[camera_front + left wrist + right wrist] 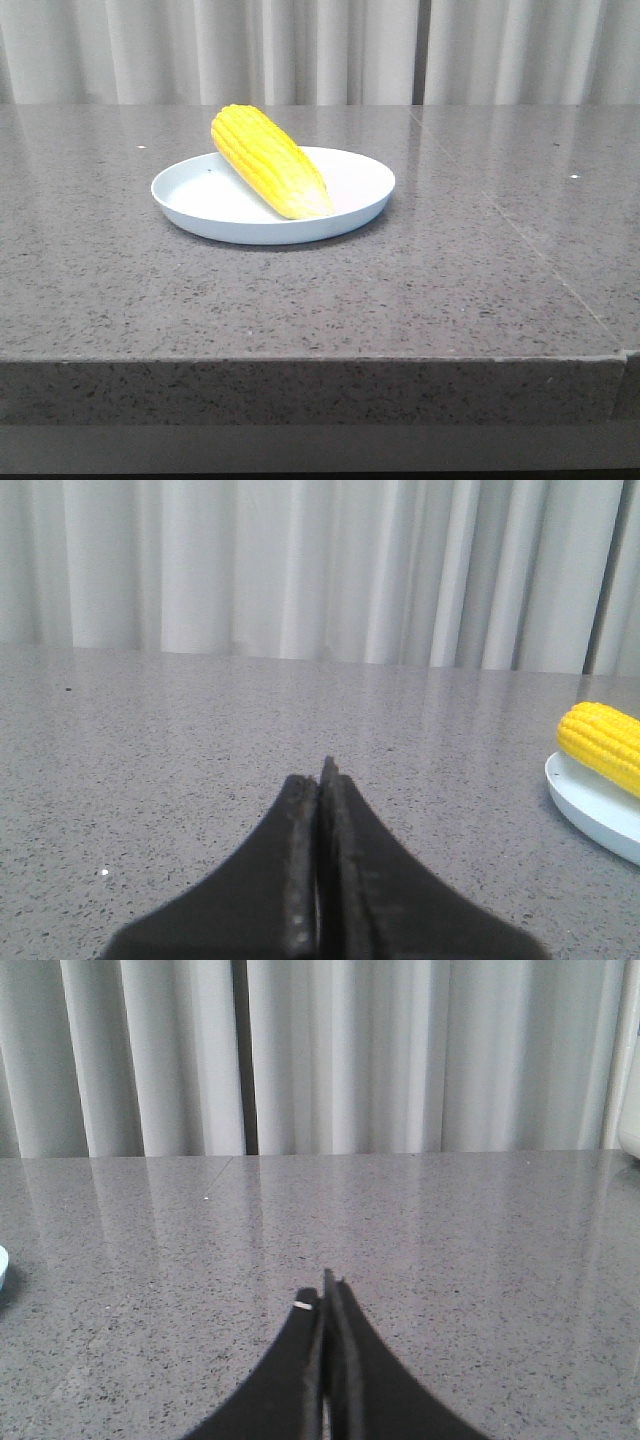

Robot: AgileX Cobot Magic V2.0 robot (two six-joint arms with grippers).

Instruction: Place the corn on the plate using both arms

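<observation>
The yellow corn (268, 160) lies slantwise on the pale plate (200, 205) in the middle of the table, its blunt end over the far rim and its paler tip toward the front. Neither arm shows in the front view. My left gripper (320, 780) is shut with nothing in it, well above the bare table; the corn (603, 744) and the plate's rim (590, 805) show at that view's edge, well apart from the fingers. My right gripper (326, 1295) is also shut and empty, with only a sliver of the plate (3, 1265) at that view's edge.
The grey speckled stone table (480, 260) has a seam running along its right part and a front edge close to the camera. White curtains (320, 50) hang behind the table. A white object (630, 1110) shows at the edge of the right wrist view.
</observation>
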